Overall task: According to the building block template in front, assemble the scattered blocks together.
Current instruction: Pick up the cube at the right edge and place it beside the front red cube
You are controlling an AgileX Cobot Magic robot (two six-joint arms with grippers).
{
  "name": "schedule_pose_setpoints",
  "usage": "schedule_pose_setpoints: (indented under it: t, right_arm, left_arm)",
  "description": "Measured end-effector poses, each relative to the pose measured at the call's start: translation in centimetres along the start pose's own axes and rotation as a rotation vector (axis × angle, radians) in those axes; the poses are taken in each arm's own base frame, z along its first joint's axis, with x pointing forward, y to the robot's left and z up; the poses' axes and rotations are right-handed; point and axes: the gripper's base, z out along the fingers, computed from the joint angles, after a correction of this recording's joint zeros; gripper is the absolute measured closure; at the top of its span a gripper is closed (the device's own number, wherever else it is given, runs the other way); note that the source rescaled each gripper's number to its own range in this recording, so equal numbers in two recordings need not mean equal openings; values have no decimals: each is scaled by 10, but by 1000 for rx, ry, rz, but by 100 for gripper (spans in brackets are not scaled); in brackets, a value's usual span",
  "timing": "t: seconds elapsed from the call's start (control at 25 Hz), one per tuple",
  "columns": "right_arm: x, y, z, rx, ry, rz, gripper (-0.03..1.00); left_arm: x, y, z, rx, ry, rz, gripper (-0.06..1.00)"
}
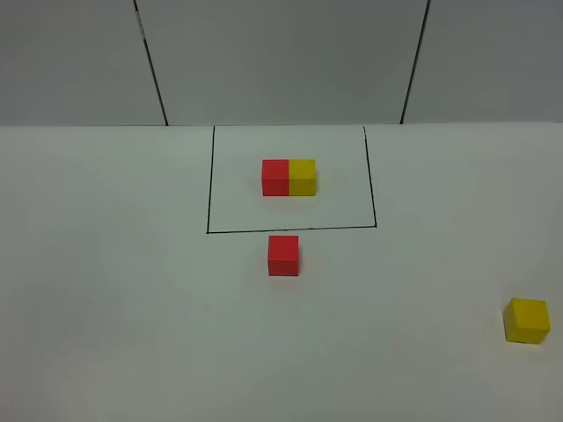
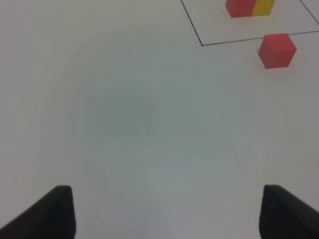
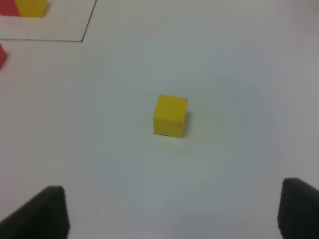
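The building block template [image 1: 288,177] is a red cube joined to a yellow cube, red on the left, inside a thin black drawn rectangle at the table's middle back. A loose red cube [image 1: 283,255] sits just in front of the frame's front line; it also shows in the left wrist view [image 2: 277,50]. A loose yellow cube [image 1: 526,320] sits far right near the table's edge and shows in the right wrist view [image 3: 170,115]. My left gripper [image 2: 167,211] is open and empty, away from the red cube. My right gripper [image 3: 172,211] is open and empty, short of the yellow cube.
The white table [image 1: 132,290] meets a grey panelled wall [image 1: 281,61] at the back. The black frame line [image 1: 290,230] runs between the template and the loose red cube. Neither arm shows in the exterior high view.
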Motion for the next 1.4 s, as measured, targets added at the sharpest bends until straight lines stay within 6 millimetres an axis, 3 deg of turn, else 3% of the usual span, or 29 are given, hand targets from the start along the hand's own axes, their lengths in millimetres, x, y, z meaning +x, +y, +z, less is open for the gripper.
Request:
schedule_pose_setpoints:
  t: [1.4]
  right_arm:
    - [0, 2, -1, -20, 12, 28, 24]
  left_arm:
    - [0, 6, 0, -69, 0, -77, 20]
